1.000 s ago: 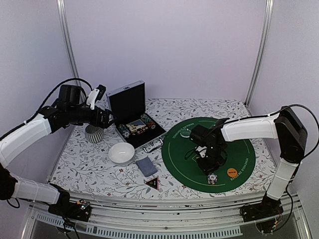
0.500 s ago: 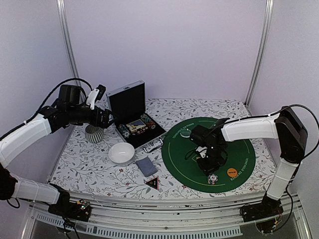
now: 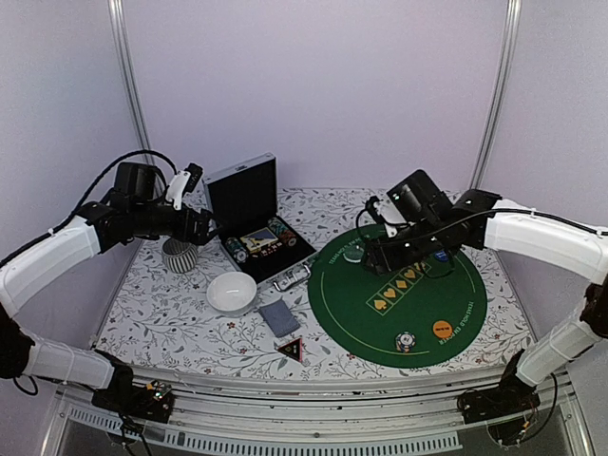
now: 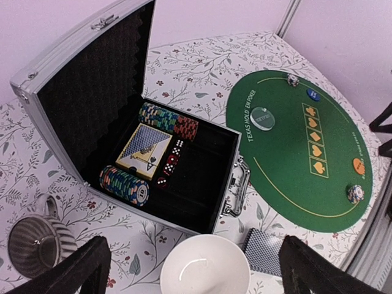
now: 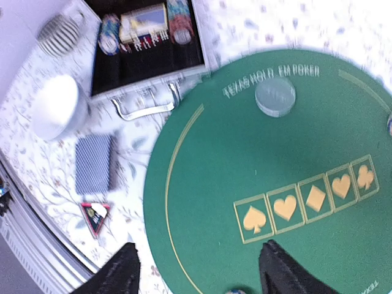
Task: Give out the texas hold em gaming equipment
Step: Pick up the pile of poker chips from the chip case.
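Poker gear is lying spread over the floral counter (image 3: pixel 152 313) and across two spots on it. The green felt mat (image 3: pixel 465 304) is carrying a pale round marker disc (image 4: pixel 264 118) near its printed lettering, a blue disc (image 4: pixel 312 94) and a striped chip (image 4: pixel 293 79) at its far edge, and an orange disc (image 3: pixel 442 329) with another striped chip (image 3: pixel 406 340) just beside it at the near edge. The deck of grey-blue-backed cards (image 3: pixel 278 317) is resting on the counter between the white bowl (image 3: pixel 231 291) and the mat, with the small black red-edged triangle (image 3: pixel 291 350) lying near it, closer to you.

The open aluminium case (image 4: pixel 37 104) is holding two rows of chips (image 4: pixel 125 184), a boxed deck (image 4: pixel 144 150) between them and some red and black dice (image 4: pixel 168 162). The grey ribbed mug (image 3: pixel 179 255) is standing just left of the case.

Your left hand (image 4: pixel 195 245) is hovering above the case and bowl with its fingers (image 4: pixel 86 269) spread wide and gripping nothing. Your right hand (image 5: pixel 199 245) is hanging in the air over the far-left part of the mat, fingers (image 5: pixel 125 272) likewise spread wide and carrying nothing; its wrist view is blurred, though the row of five yellow suit boxes (image 5: pixel 306 199) is showing below it.
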Robot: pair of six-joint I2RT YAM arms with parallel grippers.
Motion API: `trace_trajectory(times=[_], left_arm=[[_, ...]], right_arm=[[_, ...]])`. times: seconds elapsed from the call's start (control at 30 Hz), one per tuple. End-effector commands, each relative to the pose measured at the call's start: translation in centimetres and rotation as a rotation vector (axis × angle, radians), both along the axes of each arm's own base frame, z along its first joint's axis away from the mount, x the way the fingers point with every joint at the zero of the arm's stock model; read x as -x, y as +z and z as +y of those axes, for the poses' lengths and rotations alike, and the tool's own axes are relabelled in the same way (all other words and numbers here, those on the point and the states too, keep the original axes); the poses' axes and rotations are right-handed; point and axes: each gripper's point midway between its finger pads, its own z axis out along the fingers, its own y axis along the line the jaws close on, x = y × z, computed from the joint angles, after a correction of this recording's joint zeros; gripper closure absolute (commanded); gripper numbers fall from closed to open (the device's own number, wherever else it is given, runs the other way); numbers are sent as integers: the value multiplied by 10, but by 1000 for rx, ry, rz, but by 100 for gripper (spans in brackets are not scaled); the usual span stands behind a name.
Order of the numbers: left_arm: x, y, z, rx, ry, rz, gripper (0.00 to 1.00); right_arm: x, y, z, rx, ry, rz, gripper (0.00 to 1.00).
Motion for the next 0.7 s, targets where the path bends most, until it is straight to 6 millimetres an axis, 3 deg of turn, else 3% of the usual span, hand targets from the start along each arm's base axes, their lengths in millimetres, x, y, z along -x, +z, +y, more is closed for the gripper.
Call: trace_trajectory(times=[0.0,0.13,0.27,0.43,0.67], left_arm=[[-6,-9,5,-18,21,34,2],[-6,-3,-3,12,-11,35,2],[-9,5,-19,46,-56,32,2],[-30,-1,-44,-24,-57,40,7],[-62,-35,-110,-198,-129,68,26]], right_arm=[[-26,87,-5,-150,-16,-353,23],[-29,126,-26,-258,-42,-531,0],[-26,157,-43,-353,-36,-680,1],[-33,151,-51,-366,-13,-697,1],[-45,124,-52,-299,4,-666,1]])
